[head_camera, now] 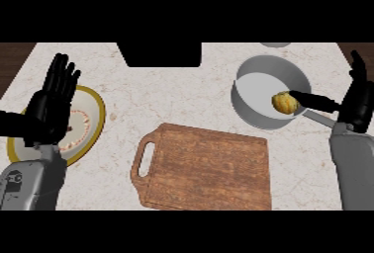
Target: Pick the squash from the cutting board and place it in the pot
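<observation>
Your right hand (355, 99) stands at the right edge of the view, beside the pot (252, 106). Its fingers point up and look straight; the thumb reaches left over the pot's rim and touches the squash (285, 102). No finger is curled round the squash, so you should read this hand as open, with only the thumb tip in contact.

The squash is a small yellow-brown lump. It sits inside the pot, against the right-hand wall near the rim. Whether it rests on the pot's floor or is propped by the thumb cannot be told from this view.

The pot is grey and round, on the counter (182, 94) at upper right. Its handle (318, 117) runs down and right towards your right forearm.

The board (205, 168) lies in the lower middle of the counter, brown wood, with its grip slot at the left. Nothing lies on it. It is apart from the pot, below and to the left of it.

Your left hand (53, 99) is at the left, fingers straight and pointing up, holding nothing. It shows over a yellow-rimmed plate (93, 116), partly hiding it.

A dark rectangular shape (162, 53) sits at the counter's top edge; what it is cannot be told.
</observation>
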### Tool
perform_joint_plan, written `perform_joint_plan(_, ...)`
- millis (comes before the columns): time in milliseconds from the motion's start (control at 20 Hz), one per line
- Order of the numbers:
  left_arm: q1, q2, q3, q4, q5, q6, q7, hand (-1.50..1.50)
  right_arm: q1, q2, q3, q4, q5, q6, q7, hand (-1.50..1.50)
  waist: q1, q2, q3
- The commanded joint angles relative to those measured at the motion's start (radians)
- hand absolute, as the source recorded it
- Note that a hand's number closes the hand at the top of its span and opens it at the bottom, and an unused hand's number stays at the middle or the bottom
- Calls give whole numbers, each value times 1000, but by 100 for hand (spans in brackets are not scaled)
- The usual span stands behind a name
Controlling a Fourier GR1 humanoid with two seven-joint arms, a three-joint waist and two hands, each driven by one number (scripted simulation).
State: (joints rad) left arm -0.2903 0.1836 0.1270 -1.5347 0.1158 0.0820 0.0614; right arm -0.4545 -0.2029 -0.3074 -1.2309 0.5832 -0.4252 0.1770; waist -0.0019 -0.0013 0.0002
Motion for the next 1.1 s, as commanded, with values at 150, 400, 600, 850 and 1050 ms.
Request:
perform_joint_plan(150,28,20,20,-21,24,-28,11,0,163,-4,-116,-218,-206,10,-89,-150,-10,-3,0)
perform_joint_plan(400,16,-5,14,2,-2,0,-24,0,205,-89,-246,-157,-392,84,-240,-150,-4,1,0)
perform_joint_plan(600,43,-27,-10,-23,-16,4,-31,0,282,-100,-277,-204,-449,108,-268,-150,-1,1,0)
perform_joint_plan(850,-1,18,19,-40,10,-18,40,0,368,-149,-391,-128,-575,202,-373,-150,-2,1,0)
perform_joint_plan(1050,4,3,20,0,-3,-9,10,0,447,-233,-478,-97,-659,320,-418,-150,-4,1,0)
